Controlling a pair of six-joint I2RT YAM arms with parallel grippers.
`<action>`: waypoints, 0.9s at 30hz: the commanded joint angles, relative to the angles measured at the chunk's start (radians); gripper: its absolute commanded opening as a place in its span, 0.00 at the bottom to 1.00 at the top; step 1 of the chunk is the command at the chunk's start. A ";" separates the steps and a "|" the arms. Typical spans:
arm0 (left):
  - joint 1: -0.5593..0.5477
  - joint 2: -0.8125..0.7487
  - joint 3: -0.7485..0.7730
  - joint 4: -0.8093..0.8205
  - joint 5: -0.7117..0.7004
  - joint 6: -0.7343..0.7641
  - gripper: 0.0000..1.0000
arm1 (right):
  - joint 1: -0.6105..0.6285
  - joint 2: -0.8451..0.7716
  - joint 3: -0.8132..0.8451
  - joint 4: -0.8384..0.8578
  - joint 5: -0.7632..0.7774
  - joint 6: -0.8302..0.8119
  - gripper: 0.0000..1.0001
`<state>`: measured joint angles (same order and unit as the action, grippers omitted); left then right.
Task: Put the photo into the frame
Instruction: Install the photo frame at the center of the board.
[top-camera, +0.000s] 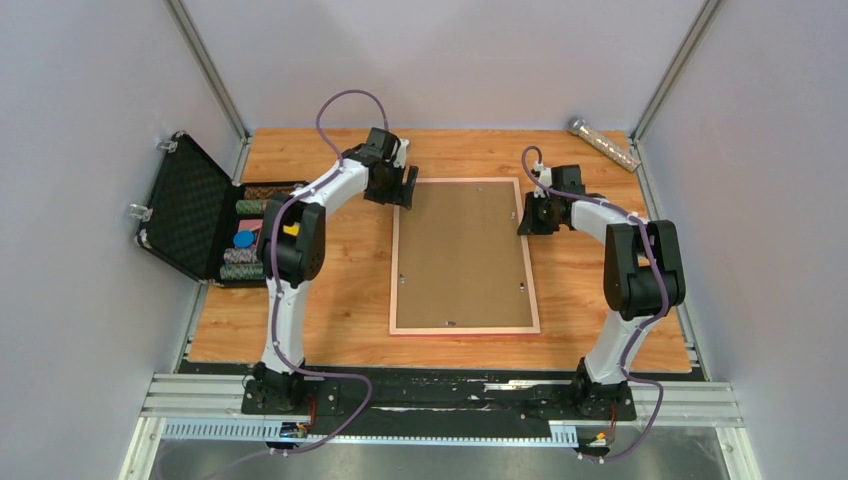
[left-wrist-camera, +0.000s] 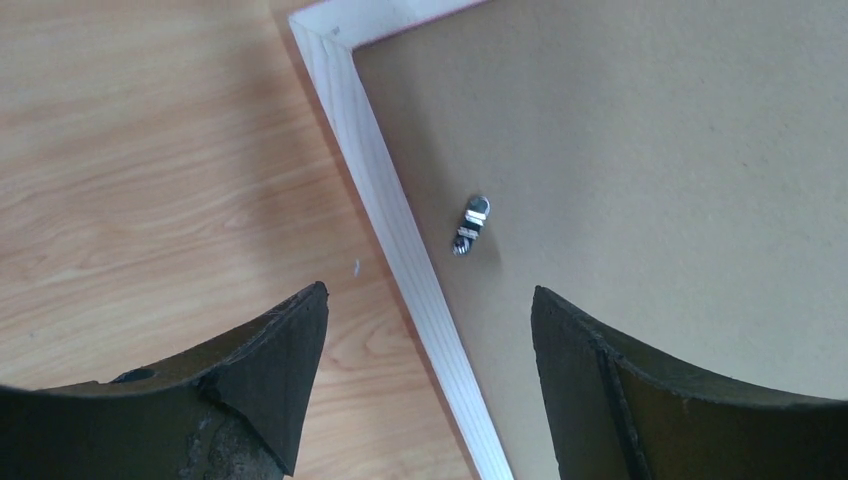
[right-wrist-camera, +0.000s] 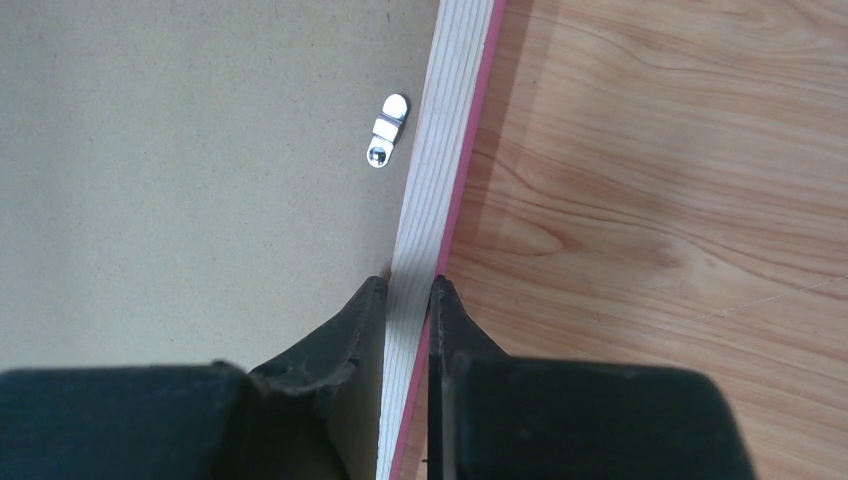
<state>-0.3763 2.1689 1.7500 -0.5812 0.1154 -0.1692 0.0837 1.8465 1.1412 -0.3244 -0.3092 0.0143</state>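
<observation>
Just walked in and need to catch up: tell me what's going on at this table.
The frame lies face down on the table, the brown backing board filling it. The right arm has its jaws shut on the frame's right rail near the far corner. The left arm holds its jaws open astride the left rail near the other far corner, gripping nothing. No photo shows in any view.

The orange-brown wood-grain surface (top-camera: 300, 300) carried a thin pink rectangular frame (top-camera: 465, 328) lying face down at its middle, brown backing board (top-camera: 460, 250) upward. An open black foam-lined case (top-camera: 185, 205) sat at its left edge, and a glittery silver tube (top-camera: 603, 144) lay in the far right corner.
</observation>
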 joint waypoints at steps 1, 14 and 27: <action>0.004 0.059 0.111 -0.049 -0.033 0.002 0.82 | 0.000 0.022 0.024 -0.015 -0.020 -0.031 0.00; 0.004 0.129 0.180 -0.070 -0.056 -0.017 0.74 | -0.010 0.023 0.026 -0.022 -0.042 -0.029 0.00; 0.004 0.172 0.217 -0.077 -0.038 -0.042 0.66 | -0.012 0.025 0.025 -0.024 -0.051 -0.027 0.00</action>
<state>-0.3763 2.3146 1.9236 -0.6590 0.0738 -0.1898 0.0753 1.8515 1.1458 -0.3290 -0.3344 0.0135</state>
